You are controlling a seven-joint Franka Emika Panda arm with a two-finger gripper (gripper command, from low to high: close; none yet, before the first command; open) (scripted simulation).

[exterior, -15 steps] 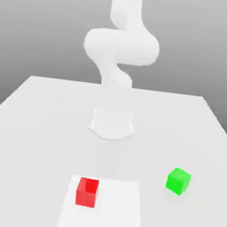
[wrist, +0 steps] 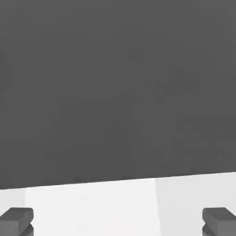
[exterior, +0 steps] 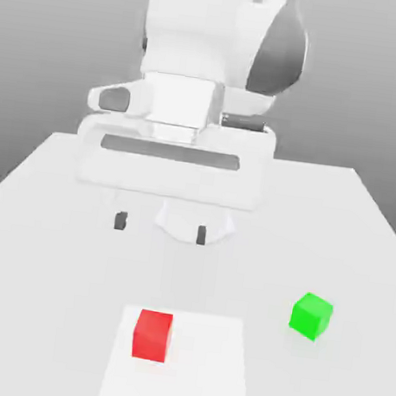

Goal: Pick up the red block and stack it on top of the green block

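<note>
No text, label, brand, number or sign can be read anywhere: the faces of the red block (exterior: 152, 335) and the green block (exterior: 311, 316) are plain, and the desk (exterior: 47, 244) carries no markings.

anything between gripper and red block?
Nothing: in the exterior view only bare table separates the open gripper from the red block.

A white table (exterior: 50, 218) spreads across the exterior view, with a brighter white square patch (exterior: 207, 368) toward six o'clock. Behind it at twelve o'clock rises a plain grey backdrop (exterior: 374, 75), lighter higher up; the light is soft and even
</note>
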